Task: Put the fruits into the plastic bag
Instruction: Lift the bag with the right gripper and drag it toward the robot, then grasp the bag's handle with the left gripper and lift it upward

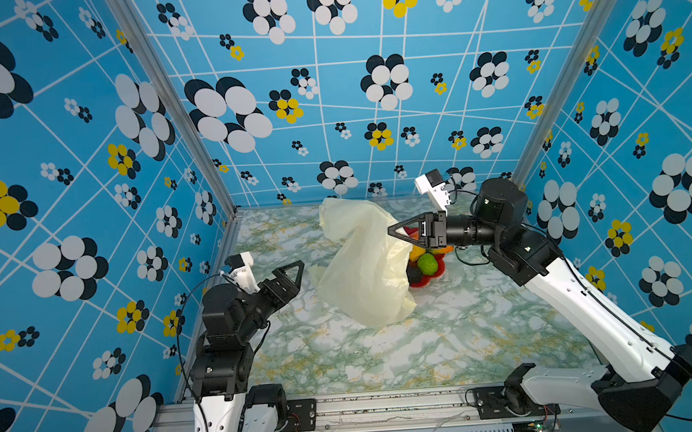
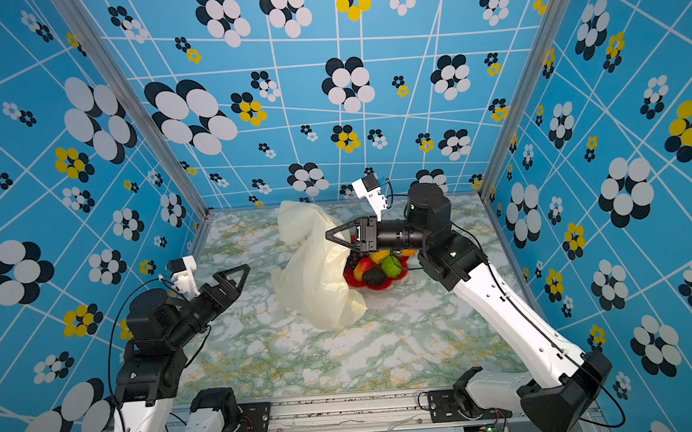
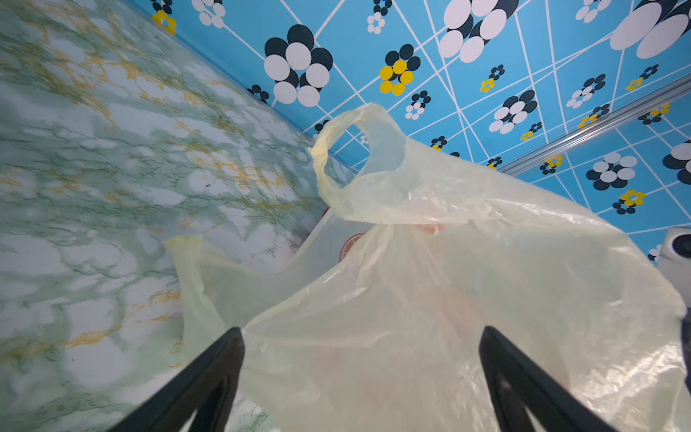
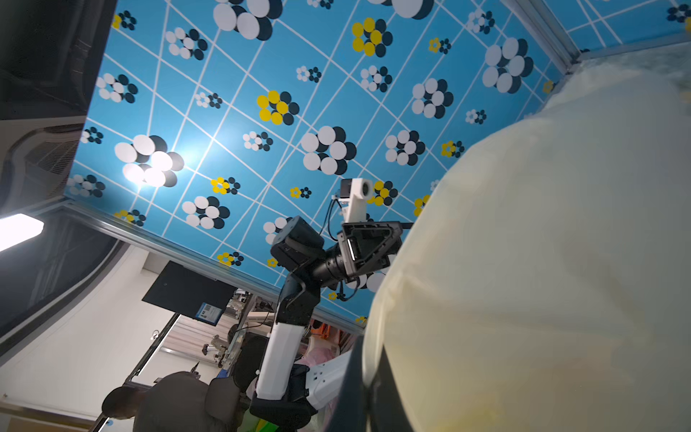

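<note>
We see the plastic bag (image 1: 360,262) standing crumpled in the middle of the marble table (image 1: 387,356) in both top views, its cream film rising toward the back wall and spreading wide at the front. The right gripper (image 1: 393,231) reaches in from the right of the frame, its jaws clenched on the bag's upper right edge, holding that film up above the plate. The fruits (image 2: 375,267) lie heaped on the red plate (image 2: 351,278) just right of the bag, partly under its lifted edge; a green lime (image 2: 390,266), a dark avocado-like piece (image 2: 374,277) and a red-yellow mango (image 2: 362,266) show best in a top view. None of them is inside the bag. The left gripper (image 1: 292,273) hovers at the left of the bag with its jaws spread wide and empty, apart from the film. In the left wrist view one loop handle (image 3: 336,149) stands up beyond its black fingers (image 3: 209,374).
</note>
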